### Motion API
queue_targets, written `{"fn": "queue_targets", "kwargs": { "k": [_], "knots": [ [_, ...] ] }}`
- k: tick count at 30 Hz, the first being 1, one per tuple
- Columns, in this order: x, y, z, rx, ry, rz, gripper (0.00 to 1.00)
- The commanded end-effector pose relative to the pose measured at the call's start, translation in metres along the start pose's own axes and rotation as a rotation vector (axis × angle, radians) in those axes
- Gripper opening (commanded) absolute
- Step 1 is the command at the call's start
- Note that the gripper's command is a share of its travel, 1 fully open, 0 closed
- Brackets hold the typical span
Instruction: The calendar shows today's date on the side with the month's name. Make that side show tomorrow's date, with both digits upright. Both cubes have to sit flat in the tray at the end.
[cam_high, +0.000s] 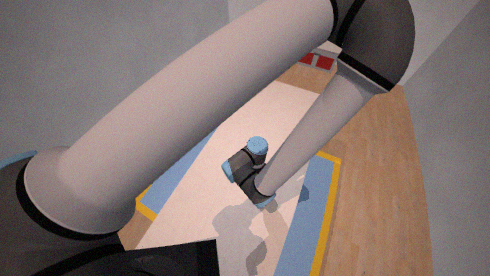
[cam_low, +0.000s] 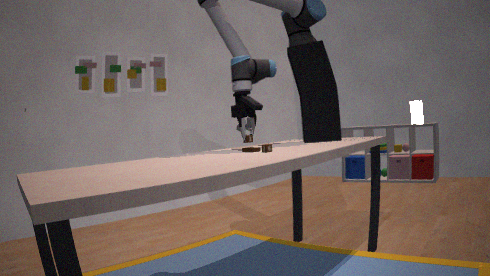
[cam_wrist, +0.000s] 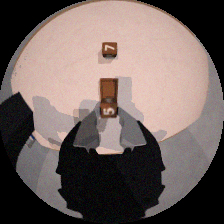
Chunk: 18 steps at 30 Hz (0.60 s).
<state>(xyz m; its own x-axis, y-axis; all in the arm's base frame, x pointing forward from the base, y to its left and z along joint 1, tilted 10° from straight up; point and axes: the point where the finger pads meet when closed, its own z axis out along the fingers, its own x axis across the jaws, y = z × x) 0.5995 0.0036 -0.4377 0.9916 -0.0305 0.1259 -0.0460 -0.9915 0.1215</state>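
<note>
My gripper (cam_low: 248, 134) (cam_wrist: 108, 107) is shut on a brown cube (cam_low: 249, 139) (cam_wrist: 108, 110), which hangs above the table, just over the near end of the tray in the wrist view. A white 5 faces the wrist camera, seemingly turned sideways. The brown tray (cam_low: 251, 149) (cam_wrist: 109, 85) lies on the table, partly covered by the held cube in the wrist view. Another brown cube (cam_low: 267, 148) (cam_wrist: 109, 48) stands on the table beyond the tray, apart from it, with a white 7 on top turned on its side. In the top view the arm hides tray and cubes. The month's name is not readable.
The pale table (cam_high: 190, 200) (cam_low: 125, 182) (cam_wrist: 60, 60) carries the objects. The dark arm pedestal (cam_low: 315, 95) stands at the back of the table in the exterior view. A shelf (cam_low: 437, 150) with coloured boxes stands behind it on the floor.
</note>
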Motion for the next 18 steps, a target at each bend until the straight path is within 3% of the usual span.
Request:
{"fn": "queue_targets", "kwargs": {
  "k": [1, 18],
  "knots": [
    [0.0, 0.0, 0.003, 0.0, 0.001, 0.0, 0.11],
    [0.0, 0.0, 0.016, 0.0, 0.001, 0.0, 0.11]
  ]
}}
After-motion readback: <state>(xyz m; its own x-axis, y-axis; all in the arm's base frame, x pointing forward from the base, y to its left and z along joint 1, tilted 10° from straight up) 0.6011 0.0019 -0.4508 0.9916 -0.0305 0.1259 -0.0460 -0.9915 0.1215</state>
